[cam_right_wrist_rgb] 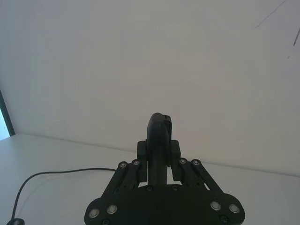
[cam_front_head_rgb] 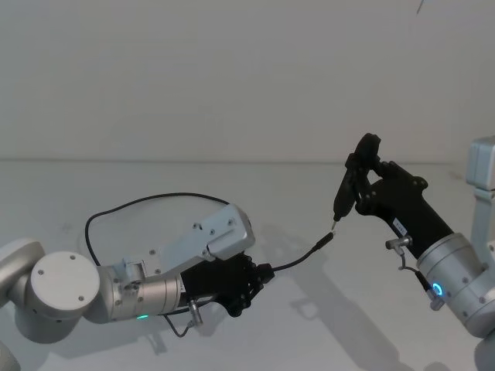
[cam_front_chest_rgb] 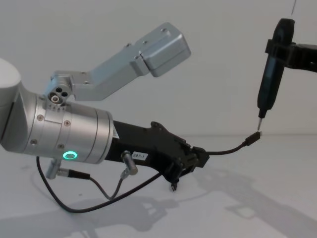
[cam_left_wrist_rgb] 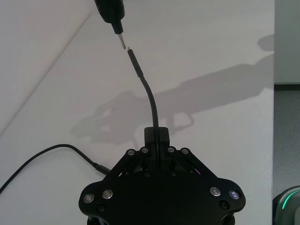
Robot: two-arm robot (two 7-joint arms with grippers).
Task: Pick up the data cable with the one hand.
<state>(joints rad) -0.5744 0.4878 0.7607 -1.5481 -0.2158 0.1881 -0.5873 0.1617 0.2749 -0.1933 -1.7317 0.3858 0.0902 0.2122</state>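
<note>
My left gripper [cam_front_head_rgb: 261, 277] clenched on the data cable [cam_front_head_rgb: 298, 262], its plug [cam_front_chest_rgb: 255, 137] raised, my right gripper [cam_front_head_rgb: 362, 179] grasping a pen-shaped tool [cam_front_chest_rgb: 271, 79], tip just above the plug.

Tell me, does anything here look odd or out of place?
Nothing looks broken or spilled. The left claw grips the data cable off the white table, its plug almost touching the metal tip of the pen-shaped tool held upright by the right claw.
</note>
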